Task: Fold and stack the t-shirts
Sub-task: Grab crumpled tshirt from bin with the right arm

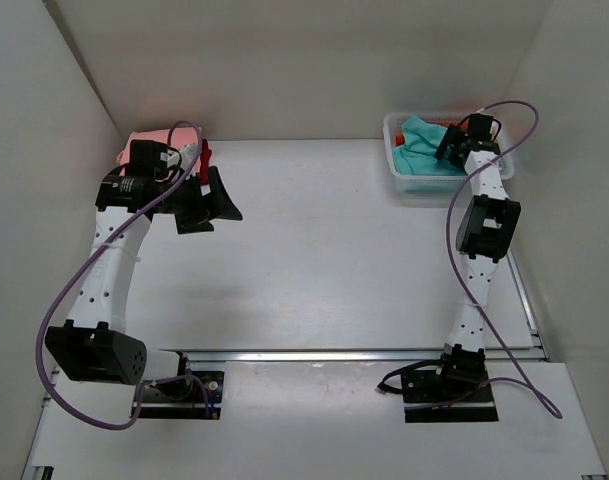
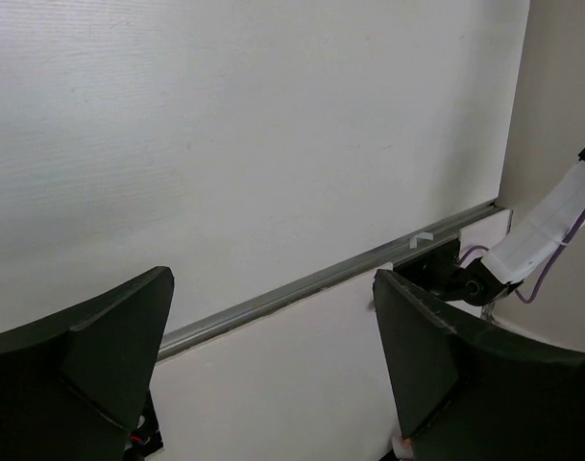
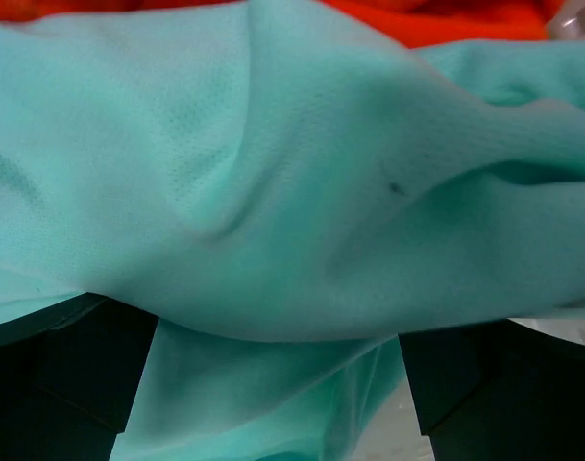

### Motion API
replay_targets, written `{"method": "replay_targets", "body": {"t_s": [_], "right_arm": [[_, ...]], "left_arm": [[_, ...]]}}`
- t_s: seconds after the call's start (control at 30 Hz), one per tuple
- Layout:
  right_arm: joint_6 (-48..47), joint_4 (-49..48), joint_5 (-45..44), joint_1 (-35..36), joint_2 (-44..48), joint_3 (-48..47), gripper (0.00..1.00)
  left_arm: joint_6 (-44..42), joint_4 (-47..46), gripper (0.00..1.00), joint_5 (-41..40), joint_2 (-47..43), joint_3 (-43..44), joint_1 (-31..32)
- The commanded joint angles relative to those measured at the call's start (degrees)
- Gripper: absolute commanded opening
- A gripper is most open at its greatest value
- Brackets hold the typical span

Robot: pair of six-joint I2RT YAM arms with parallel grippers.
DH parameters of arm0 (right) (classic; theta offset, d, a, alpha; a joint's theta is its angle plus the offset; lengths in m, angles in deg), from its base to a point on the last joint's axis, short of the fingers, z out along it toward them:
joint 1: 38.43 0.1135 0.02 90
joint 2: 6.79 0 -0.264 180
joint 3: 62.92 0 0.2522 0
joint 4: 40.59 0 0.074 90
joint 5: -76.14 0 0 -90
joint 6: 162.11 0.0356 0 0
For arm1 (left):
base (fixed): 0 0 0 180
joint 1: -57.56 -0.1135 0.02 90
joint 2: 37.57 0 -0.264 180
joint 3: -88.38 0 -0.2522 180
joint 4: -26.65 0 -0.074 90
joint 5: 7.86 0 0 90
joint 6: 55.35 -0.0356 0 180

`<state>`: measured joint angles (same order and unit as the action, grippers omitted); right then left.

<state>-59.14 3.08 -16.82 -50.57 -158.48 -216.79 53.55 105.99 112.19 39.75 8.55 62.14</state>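
My right gripper is down in the white basket at the far right of the table. Its fingers stand wide apart with the teal t-shirt bulging between and over them. Nothing is pinched, so I am open on the cloth and not holding it. Behind the teal, along the far edge of my wrist view, lies the bright orange t-shirt, also in the basket.

My left gripper hangs at the far left with its fingers spread and nothing between them — only bare table and the metal rail show past them. Just beyond it, in the far-left corner, sits the salmon pink t-shirt, a compact lump half hidden by my arm. Whether it is neatly folded I cannot tell. A dark red strip shows just beside it, too little to say what it is or how it lies.

I judge the job part done at most: one t-shirt, perhaps two, is put down at the far left, while the teal and the orange are unfolded in the basket. Next — close on the teal, lift it out to the middle, fold it and stack it.
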Motion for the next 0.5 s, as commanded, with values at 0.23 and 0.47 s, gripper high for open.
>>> {"method": "replay_targets", "body": {"t_s": [0.23,0.47], "right_arm": [[4.70,-4.69,1.64,-3.07,2.53,-3.77,0.00],[-4.87,-7.77,-1.52,1.77,17.74,2.82,0.00]], "left_arm": [[-0.27,1.21,0.14,-0.93,-0.06,1.48,-0.10],[2.10,-0.71,0.18,-4.72,-3.04,1.48,1.48]]}}
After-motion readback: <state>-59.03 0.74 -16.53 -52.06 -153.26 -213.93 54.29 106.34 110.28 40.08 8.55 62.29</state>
